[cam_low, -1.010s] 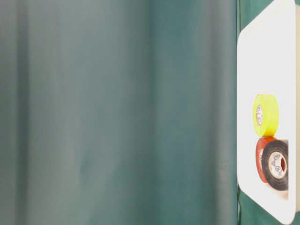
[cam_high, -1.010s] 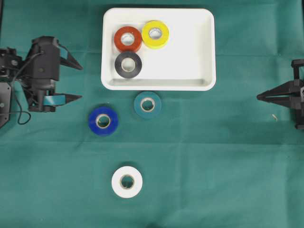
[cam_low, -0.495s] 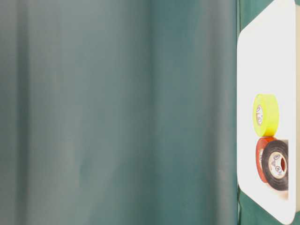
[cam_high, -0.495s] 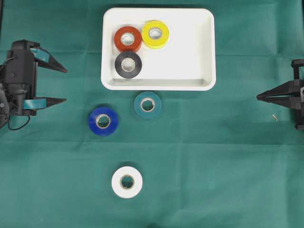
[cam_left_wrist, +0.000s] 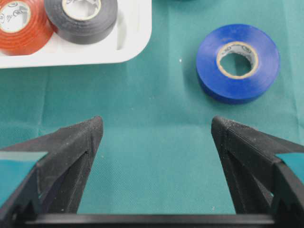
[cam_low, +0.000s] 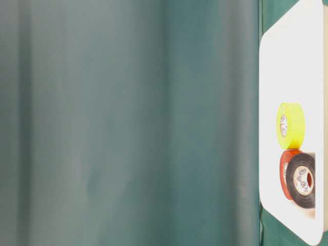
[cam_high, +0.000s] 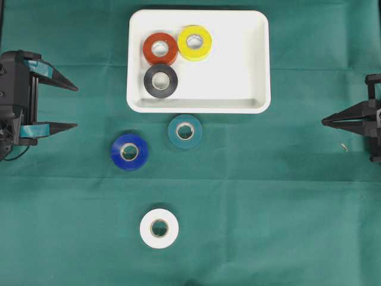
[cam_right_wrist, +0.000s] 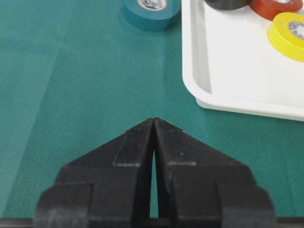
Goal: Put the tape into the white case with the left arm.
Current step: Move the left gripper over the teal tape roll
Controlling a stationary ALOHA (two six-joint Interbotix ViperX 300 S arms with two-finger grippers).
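your left gripper has pulled back toward the left edge since a second ago, its teal-banded prongs spread wide and holding nothing. you'll see the white case at the top centre with the red tape, yellow tape and black tape lying inside. on the green cloth, the teal tape sits just beside the case's near rim, the blue tape is near it on the left, nearest your open prongs with bare cloth between, and the white tape lies well apart, lower down. your right gripper sits pinched together at the right edge
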